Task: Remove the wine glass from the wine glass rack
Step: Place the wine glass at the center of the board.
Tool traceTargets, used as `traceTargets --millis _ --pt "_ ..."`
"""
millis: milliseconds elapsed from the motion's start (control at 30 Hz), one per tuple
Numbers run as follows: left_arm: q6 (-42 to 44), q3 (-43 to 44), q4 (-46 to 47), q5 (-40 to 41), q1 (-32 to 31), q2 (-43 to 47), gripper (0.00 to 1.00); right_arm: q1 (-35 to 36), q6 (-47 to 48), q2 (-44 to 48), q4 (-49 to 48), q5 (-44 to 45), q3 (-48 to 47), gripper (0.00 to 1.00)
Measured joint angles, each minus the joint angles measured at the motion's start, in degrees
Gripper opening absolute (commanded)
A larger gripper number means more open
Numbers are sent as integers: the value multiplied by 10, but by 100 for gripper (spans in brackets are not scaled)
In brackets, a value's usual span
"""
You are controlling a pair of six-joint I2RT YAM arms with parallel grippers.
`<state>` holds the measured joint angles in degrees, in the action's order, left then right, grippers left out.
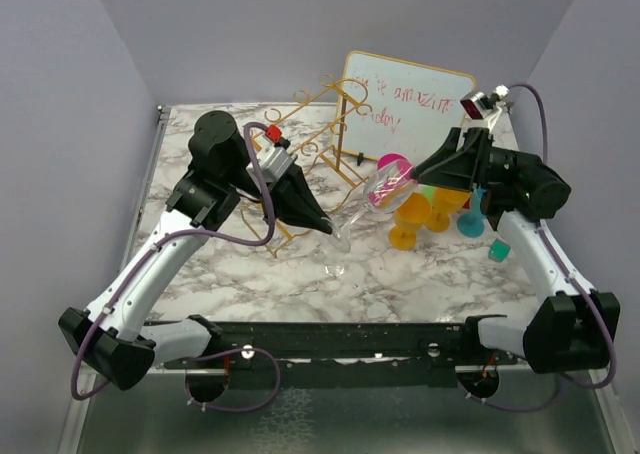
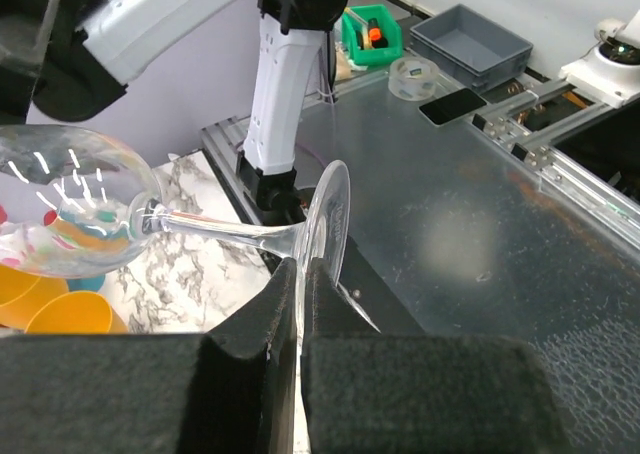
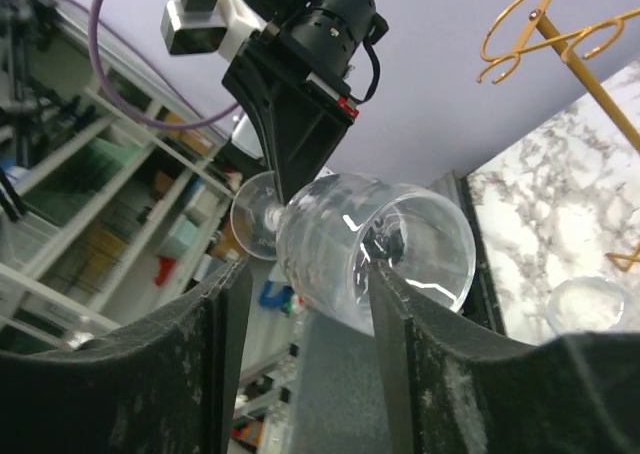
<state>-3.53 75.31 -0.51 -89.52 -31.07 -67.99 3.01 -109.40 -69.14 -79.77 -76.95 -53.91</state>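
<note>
The clear wine glass hangs on its side above the table, off the gold wire wine glass rack behind it. My left gripper is shut on the rim of the glass's foot, and the bowl points toward my right gripper. My right gripper is open astride the bowl's rim. Its right finger touches the bowl, while a gap shows at its left finger. The rack's scroll ends show at the upper right of the right wrist view.
A gold-framed whiteboard stands at the back. Orange, teal and pink cups cluster under the right arm. Another clear glass piece lies on the marble table below the held glass.
</note>
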Motion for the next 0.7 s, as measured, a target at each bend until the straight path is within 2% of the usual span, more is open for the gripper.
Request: traceTargets --millis 200,267,467,633,700 --pt "10 2 1 -2 2 -12 0 10 -65 -38 -29 2 -15 53" --pt "17 2 2 -5 2 -12 0 10 -31 -16 6 -5 -23 52" --pt "30 27 5 -5 -3 -15 0 28 154 57 214 -19 -68 51" --pt "34 34 5 -5 -10 -22 0 44 173 54 228 -23 -70 45" --pt "35 34 5 -5 -10 -26 0 44 165 49 224 -23 -70 39"
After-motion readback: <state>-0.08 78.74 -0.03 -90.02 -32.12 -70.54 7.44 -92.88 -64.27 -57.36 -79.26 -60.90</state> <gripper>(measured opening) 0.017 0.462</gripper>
